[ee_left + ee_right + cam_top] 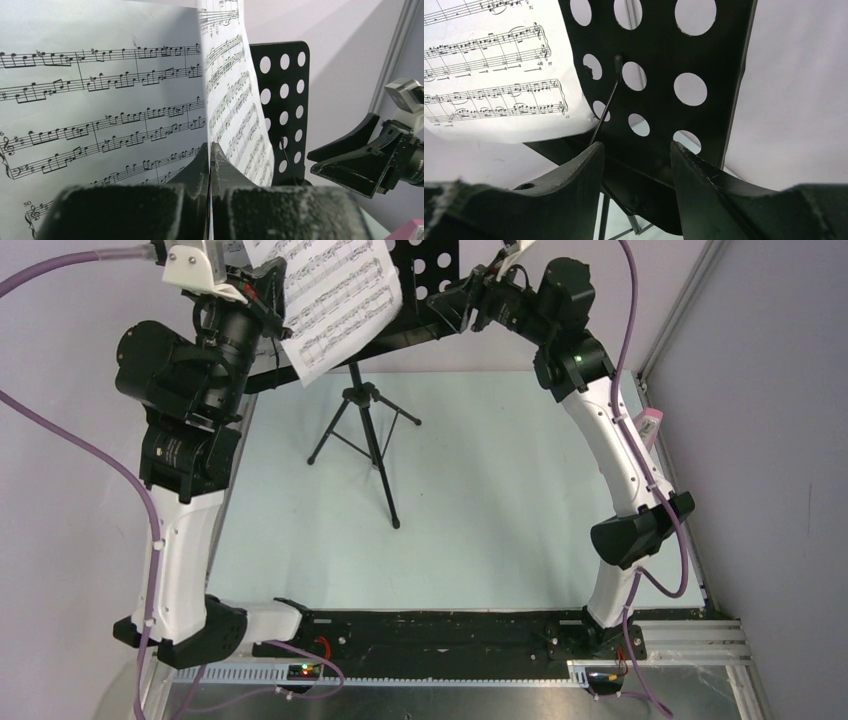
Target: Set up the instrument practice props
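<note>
Sheet music (335, 295) is the thing in play. The white printed pages hang pinched edge-on in the left gripper (210, 160), whose jaws are pressed flat together on the paper with no gap showing. The pages are held high at the back of the counter (500, 490), fanned apart and sagging. They are against the left part of the music stand (365, 430). Seen from overhead, their lower corner overlaps the stand's ledge, but I cannot tell whether it rests there.

What the next move turns on is this: the hole-punched desk (282, 100) lies just to the right of the held pages and slightly behind them. Its ledge runs roughly left to right across the space between the two arms. The left arm is the nearer one and already has the paper. My guess is that it must carry the pages rightward and back, with the bottom edge parallel to that ledge, before letting go.

The right gripper (636, 160) has its jaws well apart at the lower right part of the desk. It grips nothing that I can see. A thin wire page-holder (606, 100) crosses the desk face just ahead of it.

The pink metronome (652, 425) stands at the counter's right edge, partly hidden by the right arm and well apart from the stand.
</note>
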You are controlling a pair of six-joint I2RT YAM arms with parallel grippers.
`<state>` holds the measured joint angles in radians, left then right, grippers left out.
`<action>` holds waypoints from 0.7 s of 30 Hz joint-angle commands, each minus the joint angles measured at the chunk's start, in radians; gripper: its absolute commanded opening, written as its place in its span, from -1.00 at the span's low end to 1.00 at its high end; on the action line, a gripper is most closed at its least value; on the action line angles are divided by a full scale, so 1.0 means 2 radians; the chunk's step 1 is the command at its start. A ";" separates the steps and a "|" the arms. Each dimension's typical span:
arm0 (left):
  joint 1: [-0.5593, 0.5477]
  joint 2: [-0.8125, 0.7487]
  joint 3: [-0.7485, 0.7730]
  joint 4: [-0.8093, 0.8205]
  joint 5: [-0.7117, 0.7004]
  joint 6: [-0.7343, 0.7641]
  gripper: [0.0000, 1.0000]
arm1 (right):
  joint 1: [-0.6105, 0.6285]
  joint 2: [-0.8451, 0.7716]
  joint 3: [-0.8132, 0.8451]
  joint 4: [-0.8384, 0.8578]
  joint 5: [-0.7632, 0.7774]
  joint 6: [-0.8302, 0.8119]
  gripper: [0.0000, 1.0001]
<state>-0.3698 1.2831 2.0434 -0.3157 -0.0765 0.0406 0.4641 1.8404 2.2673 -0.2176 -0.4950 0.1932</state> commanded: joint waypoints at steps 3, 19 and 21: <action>0.002 0.016 0.003 0.005 0.007 0.023 -1.00 | 0.017 0.006 0.011 0.048 0.006 0.001 0.07; 0.003 0.037 -0.007 0.037 0.003 0.063 -1.00 | 0.035 0.040 0.040 0.074 0.041 0.068 -0.19; 0.003 0.037 -0.009 0.043 0.001 0.065 -1.00 | 0.038 0.043 0.041 0.075 0.047 0.071 -0.27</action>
<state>-0.3698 1.3655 2.0327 -0.2970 -0.0727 0.1349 0.5308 1.9087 2.2978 -0.0944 -0.4473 0.3031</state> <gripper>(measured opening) 0.003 0.389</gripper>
